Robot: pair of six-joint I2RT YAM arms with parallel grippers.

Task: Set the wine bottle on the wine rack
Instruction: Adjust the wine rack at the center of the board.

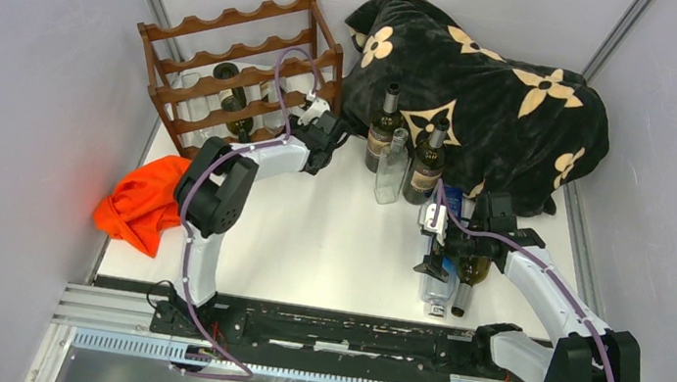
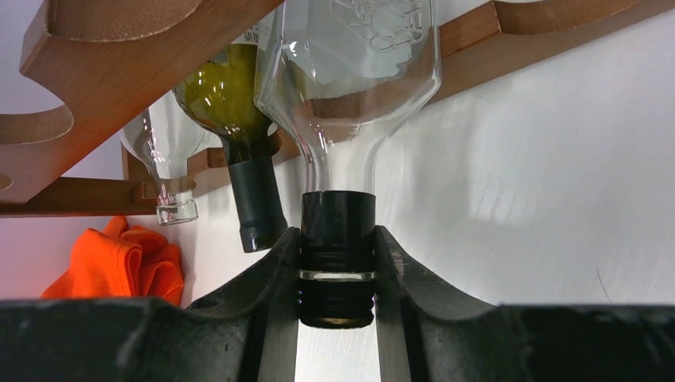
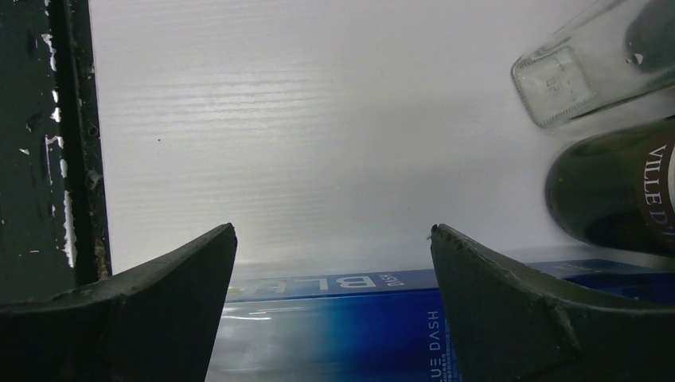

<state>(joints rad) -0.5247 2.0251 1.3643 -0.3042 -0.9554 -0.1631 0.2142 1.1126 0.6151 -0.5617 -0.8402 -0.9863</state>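
Nearest the arm bases, the right gripper (image 3: pixel 333 231) hangs with its fingers spread wide over a blue-labelled bottle (image 3: pixel 334 318) lying on the white table (image 1: pixel 309 237). A dark bottle (image 3: pixel 613 191) lies just beside it. An orange cloth (image 1: pixel 143 203) sits at the table's left edge. Farther on, three bottles (image 1: pixel 427 163) stand upright together. The left gripper (image 2: pixel 337 231) pinches the black-capped neck of the clear wine bottle (image 2: pixel 358 64). Its body lies in the wine rack (image 1: pixel 235 49), next to a green bottle (image 2: pixel 227 91). A dark flowered blanket (image 1: pixel 487 82) lies at the back.
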